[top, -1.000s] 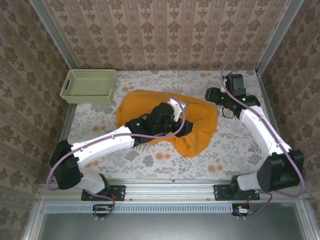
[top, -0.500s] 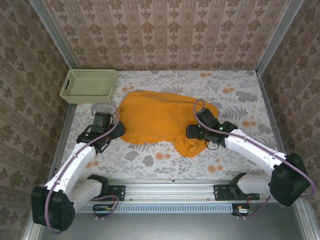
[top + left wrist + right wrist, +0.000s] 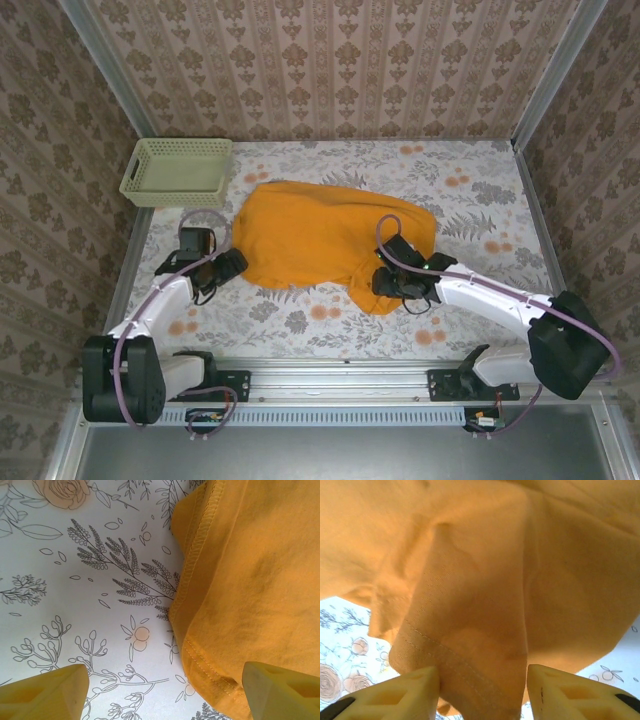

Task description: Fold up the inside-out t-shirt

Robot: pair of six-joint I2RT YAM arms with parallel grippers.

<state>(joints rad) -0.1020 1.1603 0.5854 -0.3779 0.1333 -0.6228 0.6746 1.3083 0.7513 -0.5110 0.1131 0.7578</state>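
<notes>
While the left gripper (image 3: 165,690) gapes over the stitched hem of the soft orange-yellow cotton t-shirt (image 3: 250,580), the right gripper (image 3: 482,692) straddles a creased fold; clamped or not, can't tell.

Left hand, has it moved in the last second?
Yes: the left hand swung left from above the soft orange-yellow t-shirt to its edge, nearer the pale green plastic mesh basket.
</notes>
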